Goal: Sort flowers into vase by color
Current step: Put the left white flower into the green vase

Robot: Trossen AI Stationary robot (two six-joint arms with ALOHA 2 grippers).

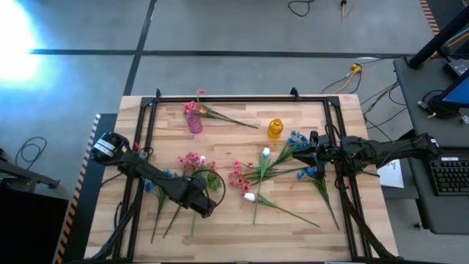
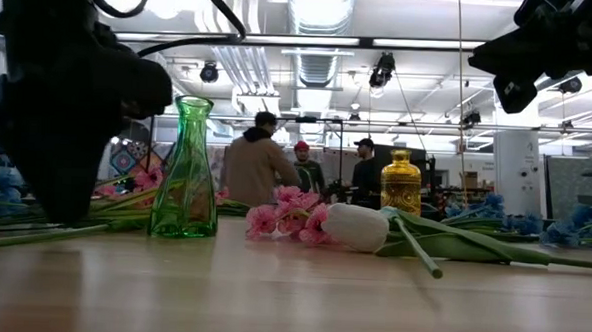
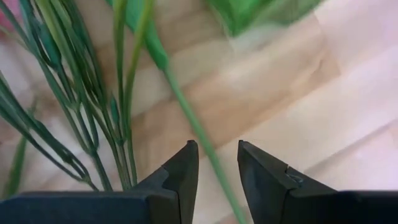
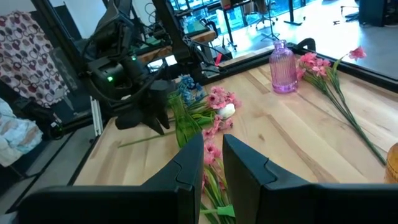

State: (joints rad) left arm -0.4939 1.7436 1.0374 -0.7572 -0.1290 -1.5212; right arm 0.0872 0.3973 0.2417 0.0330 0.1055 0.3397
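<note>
Pink, blue and white flowers lie flat on the wooden table. A green vase stands upright by the pink bunch. My left gripper points down just near of the vase, fingers open. In the left wrist view one thin green stem runs between the fingers of my left gripper; whether they touch it I cannot tell. My right gripper hovers level at the table's right, over the blue flowers. It is open by a narrow gap, with nothing in it.
A pink vase with a pink sprig beside it stands at the back left, and a yellow vase at the back middle. A black frame borders the table. More green stems lie beside the left fingers. People stand in the room beyond.
</note>
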